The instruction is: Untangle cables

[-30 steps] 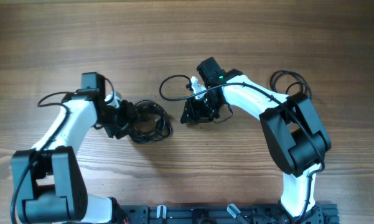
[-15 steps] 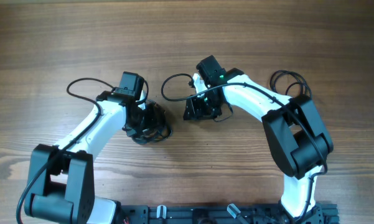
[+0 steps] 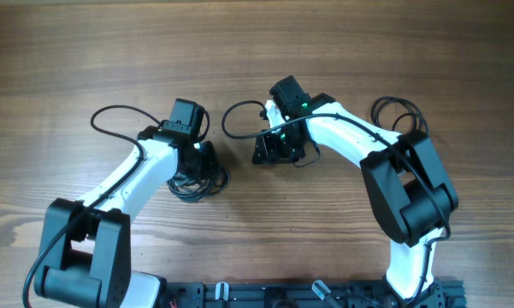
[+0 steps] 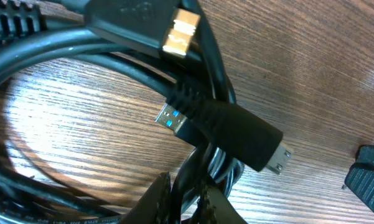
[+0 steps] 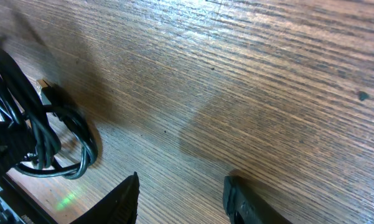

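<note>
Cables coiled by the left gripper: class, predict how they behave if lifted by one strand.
Probably floppy: the cables lie in loose, uneven loops. Likely to drag together, since strands cross and overlap. The plug ends would probably dangle.

Overhead, the left gripper (image 3: 198,161) covers most of the cables (image 3: 192,193); in the left wrist view their loops run off-frame at nine o'clock.

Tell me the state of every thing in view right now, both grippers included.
cables, coiled in one tangled bundle lying on the table, plug ends loose.
left gripper, shut on strands of the cables.
right gripper, open, holding nothing.
</note>
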You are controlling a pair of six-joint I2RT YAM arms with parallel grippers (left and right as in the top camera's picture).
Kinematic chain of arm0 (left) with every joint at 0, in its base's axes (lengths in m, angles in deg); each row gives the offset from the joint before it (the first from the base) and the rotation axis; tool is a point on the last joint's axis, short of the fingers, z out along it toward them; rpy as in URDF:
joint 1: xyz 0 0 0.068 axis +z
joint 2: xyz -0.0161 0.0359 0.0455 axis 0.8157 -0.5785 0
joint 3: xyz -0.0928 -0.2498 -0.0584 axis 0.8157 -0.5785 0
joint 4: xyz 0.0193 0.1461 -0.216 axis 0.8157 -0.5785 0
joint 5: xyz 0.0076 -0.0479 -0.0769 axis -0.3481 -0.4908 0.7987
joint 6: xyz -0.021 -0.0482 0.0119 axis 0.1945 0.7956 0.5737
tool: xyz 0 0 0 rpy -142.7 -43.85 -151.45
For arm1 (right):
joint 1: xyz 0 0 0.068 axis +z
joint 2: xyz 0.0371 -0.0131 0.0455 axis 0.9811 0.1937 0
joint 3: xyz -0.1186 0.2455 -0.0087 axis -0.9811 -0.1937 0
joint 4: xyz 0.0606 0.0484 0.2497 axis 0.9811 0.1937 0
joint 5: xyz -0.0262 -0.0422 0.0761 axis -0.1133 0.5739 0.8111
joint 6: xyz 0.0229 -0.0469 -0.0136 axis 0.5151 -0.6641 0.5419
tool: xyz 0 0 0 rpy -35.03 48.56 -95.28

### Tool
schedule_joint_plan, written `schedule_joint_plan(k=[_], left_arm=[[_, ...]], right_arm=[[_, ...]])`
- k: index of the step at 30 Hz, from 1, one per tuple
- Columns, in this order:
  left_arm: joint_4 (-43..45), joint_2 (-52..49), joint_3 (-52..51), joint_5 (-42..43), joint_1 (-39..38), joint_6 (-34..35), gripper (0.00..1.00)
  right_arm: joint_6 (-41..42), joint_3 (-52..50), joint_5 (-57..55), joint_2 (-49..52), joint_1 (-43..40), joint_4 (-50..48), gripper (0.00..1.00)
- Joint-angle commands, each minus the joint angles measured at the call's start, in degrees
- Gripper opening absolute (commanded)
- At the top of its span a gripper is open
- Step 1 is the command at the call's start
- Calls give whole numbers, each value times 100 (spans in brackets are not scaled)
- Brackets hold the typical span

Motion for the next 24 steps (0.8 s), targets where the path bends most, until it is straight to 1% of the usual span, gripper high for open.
schedule_joint_plan(k=[1,3,10,14,15,16,18,19,20,21,22,23,24], left_arm=[[-2,55,-92,-243,-15,79,18],[-7,55,-118,-243,-15,81,20],[70,55,-444,-306,-15,146,22],[160,55,-551,-308,-15,146,22],[212,55,-581,-308,-15,146,25],[282,55,-627,-332,-15,146,31],[380,55,-693,-391,-15,149,34],[455,55,-741,-391,-15,149,33],[492,55,-778,-389,-15,149,31],[549,50,-850,-389,-15,170,26],[551,50,-870,-387,-15,188,25],[540,48,-874,-385,-15,188,22],[538,48,-874,-385,-15,186,15]], right_arm=[[4,7,-424,13,7,33,48],[0,7,-424,13,7,59,48],[-4,7,-422,13,7,81,49],[-15,7,-358,13,7,155,51],[-20,7,-306,13,7,177,52],[-35,7,-269,13,7,179,52],[-33,7,-269,13,7,179,52],[-33,7,-269,13,7,179,52],[-33,7,-269,13,7,179,52],[-33,7,-269,13,7,179,52],[-33,7,-267,13,7,179,52],[-61,7,-240,13,7,179,52],[-195,7,-127,13,7,177,52]])
